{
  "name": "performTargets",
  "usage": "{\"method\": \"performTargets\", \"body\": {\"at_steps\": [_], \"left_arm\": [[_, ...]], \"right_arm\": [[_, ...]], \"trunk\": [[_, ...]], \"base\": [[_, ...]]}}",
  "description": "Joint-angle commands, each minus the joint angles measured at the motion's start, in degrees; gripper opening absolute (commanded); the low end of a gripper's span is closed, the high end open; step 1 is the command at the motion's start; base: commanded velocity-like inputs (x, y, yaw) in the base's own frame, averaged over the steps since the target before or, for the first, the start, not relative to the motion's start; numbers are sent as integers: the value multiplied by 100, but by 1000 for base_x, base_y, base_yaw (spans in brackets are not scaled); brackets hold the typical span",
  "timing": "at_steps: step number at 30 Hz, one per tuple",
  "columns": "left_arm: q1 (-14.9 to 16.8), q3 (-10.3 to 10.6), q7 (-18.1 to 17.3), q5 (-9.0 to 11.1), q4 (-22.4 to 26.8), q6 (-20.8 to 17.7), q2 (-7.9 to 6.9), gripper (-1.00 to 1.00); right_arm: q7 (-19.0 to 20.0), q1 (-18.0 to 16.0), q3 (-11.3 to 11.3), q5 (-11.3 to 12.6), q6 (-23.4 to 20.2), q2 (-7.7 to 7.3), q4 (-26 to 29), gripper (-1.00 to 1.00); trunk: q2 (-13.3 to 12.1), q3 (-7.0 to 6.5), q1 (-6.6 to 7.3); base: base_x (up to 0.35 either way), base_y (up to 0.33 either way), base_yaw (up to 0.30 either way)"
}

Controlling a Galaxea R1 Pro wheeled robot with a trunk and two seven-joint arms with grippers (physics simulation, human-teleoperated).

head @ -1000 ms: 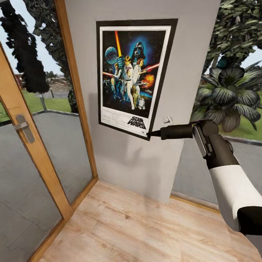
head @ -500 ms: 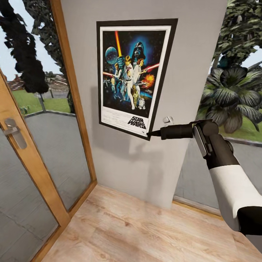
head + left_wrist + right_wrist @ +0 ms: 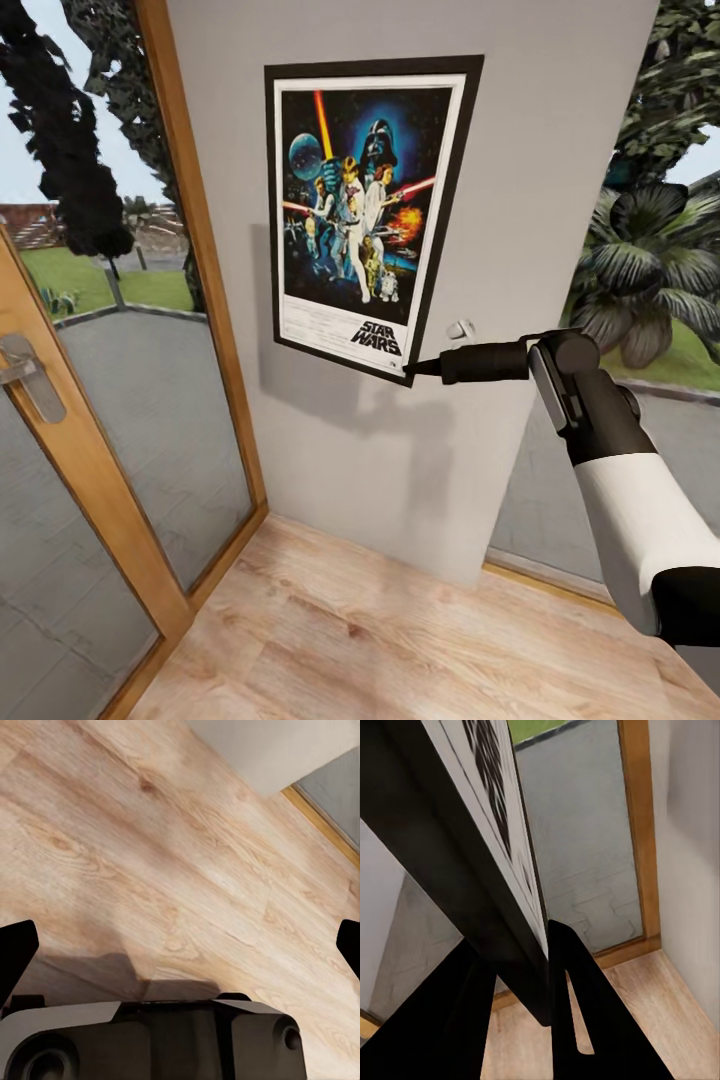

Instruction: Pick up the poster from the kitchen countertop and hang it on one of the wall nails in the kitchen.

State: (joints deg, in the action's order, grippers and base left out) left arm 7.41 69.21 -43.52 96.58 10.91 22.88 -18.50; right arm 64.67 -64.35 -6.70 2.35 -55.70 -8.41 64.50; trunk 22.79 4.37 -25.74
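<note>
The grey wall (image 3: 400, 250) takes up the middle of our head view, a narrow panel between a wood-framed glass door (image 3: 110, 420) at 9 o'clock and a window onto garden plants (image 3: 650, 260) at 3 o'clock, with pale wooden floor (image 3: 380, 640) at 6 o'clock. We are well away from any worktop here; this is the hanging stage of the job, as we judge it.

The poster (image 3: 365, 210) sits at 12 o'clock, held clear of the wall and slightly tilted, its lower right corner swung out toward 5 o'clock. That tilt makes sense: it is carried by one corner alone, so the rest hangs off the grip.

Our right arm (image 3: 620, 470) reaches in from 4 o'clock, and the right gripper (image 3: 412, 369) is clenched on that bottom corner of the black frame. The right wrist view confirms it, the two dark fingers (image 3: 577, 1005) pinching the frame edge (image 3: 472, 892) between them.

A small pale knob (image 3: 460, 328) stands on the wall just beside the poster's right edge, at about 1 to 2 o'clock from the corner we hold; it may be a wall nail, though it is too small for us to be sure.

Our left gripper (image 3: 180, 945) hangs released over bare floor, its tips spread wide apart, holding nothing.
</note>
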Motion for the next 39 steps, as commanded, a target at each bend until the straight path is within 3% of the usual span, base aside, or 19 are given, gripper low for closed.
{"method": "performTargets", "body": {"at_steps": [1,39], "left_arm": [[6,49,-7,50,7,27,-4,100],[6,48,-7,54,7,32,-4,100]], "right_arm": [[-6,-7,-13,31,-46,-4,1,-100],[-208,-7,-51,19,-53,-2,-63,-100]], "trunk": [[13,13,-4],[13,13,-4]], "base": [[27,19,0],[16,1,0]]}}
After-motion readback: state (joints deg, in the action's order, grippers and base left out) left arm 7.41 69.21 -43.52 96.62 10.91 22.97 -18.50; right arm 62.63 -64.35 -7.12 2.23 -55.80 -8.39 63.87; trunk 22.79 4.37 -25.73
